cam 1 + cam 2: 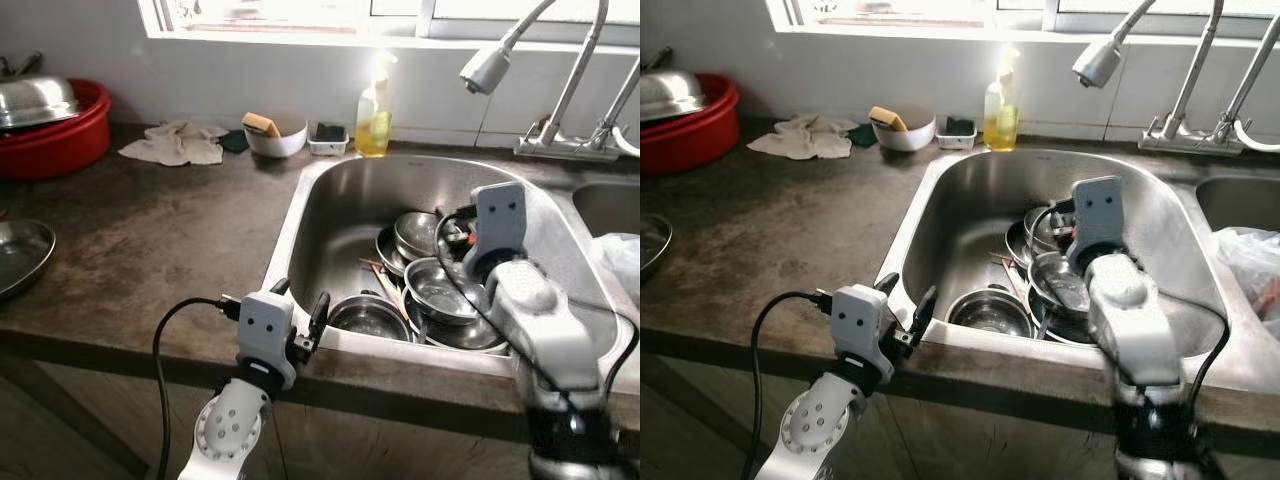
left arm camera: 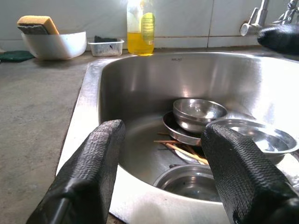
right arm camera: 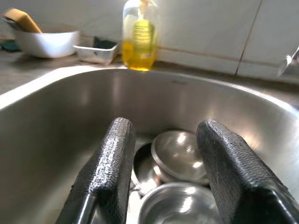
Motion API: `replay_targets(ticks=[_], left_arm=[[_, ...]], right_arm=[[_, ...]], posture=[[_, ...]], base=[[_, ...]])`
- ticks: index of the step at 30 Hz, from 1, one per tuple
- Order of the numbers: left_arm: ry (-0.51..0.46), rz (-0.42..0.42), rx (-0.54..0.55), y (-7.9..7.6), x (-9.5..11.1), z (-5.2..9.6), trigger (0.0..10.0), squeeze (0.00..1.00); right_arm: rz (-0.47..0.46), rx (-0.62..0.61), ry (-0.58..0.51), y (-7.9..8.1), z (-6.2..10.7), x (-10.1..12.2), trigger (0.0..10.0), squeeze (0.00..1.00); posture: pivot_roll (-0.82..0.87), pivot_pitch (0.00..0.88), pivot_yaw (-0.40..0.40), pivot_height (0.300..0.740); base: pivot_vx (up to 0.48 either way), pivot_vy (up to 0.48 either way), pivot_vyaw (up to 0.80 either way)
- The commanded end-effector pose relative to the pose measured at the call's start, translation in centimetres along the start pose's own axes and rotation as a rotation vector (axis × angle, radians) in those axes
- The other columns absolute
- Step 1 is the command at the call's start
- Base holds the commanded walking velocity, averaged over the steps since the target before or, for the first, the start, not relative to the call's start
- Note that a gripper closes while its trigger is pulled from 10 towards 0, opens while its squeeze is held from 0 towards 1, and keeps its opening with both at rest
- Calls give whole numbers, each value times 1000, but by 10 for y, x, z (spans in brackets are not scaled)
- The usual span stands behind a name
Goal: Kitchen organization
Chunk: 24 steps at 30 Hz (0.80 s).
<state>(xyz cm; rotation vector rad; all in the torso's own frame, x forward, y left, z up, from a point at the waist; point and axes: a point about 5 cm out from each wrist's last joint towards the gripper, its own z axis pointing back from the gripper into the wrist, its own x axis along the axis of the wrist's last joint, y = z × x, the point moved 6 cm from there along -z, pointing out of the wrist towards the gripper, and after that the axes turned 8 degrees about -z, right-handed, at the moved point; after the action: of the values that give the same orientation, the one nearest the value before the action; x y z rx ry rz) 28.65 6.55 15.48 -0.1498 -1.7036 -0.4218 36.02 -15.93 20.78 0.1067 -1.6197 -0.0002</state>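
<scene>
Far left on the dark table (image 1: 150, 250): a red basin (image 1: 55, 135) carrying a steel lid, and near the front edge a shallow steel plate (image 1: 20, 255). Further along by the wall, a crumpled cloth (image 1: 178, 142), a white bowl (image 1: 275, 138) with a sponge on it, a small tray, then a bottle of yellow dish soap (image 1: 373, 118) under the bright window. Low at the sink's near-left rim, the left tool (image 1: 300, 315), fingers apart and holding nothing, aimed across the rim toward the dishes. Inside the sink (image 1: 330, 195), toward the near right part of the basin: a cluster of steel bowls (image 1: 445, 290) and plates, nested and overlapping, with a few wooden chopsticks (image 1: 385, 285) lying between them and one more bowl just behind the front wall. Above that pile, the right tool (image 3: 161, 154), fingers likewise spread and empty, hanging over the topmost bowls without touching. At far right, a faucet (image 1: 520, 40) arching over the basin and a plastic bag (image 1: 620, 260) in the second basin. Probably light, stiff and unbreakable, these bowls, but smooth and likely wet, so prone to slip and clatter; best taken at the thin rim, one finger inside and one outside, topmost bowl first, keeping clear of the loose chopsticks.
</scene>
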Motion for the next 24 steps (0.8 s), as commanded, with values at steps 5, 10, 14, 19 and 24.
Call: replay_targets(ticks=[5, 10, 14, 19, 24], left_arm=[[-6, 21, 10, 4, 1, 2, 10000, 0], [-1, 24, 2, 2, 0, 3, 10000, 0], [6, 28, 1, 2, -2, 5, 10000, 0], [5, 26, -11, 2, -2, 4, 10000, 0], [1, 23, -14, 3, -2, 3, 10000, 0]], right_arm=[[-28, 93, -125, 24, 25, 16, 10000, 0], [-66, 91, -90, 29, 38, 4, 10000, 0], [-62, 105, -95, 34, 42, 3, 10000, 0], [-76, 102, -118, 37, 41, 5, 10000, 0], [-83, 101, -126, 38, 38, 8, 10000, 0]], posture=[[80, 72, -25, 740], [74, 65, -18, 740], [70, 55, -15, 740], [74, 46, -9, 740], [74, 46, -9, 740]], base=[[0, 0, 0], [0, 0, 0], [0, 159, 0], [0, 463, 730], [0, 476, 800]])
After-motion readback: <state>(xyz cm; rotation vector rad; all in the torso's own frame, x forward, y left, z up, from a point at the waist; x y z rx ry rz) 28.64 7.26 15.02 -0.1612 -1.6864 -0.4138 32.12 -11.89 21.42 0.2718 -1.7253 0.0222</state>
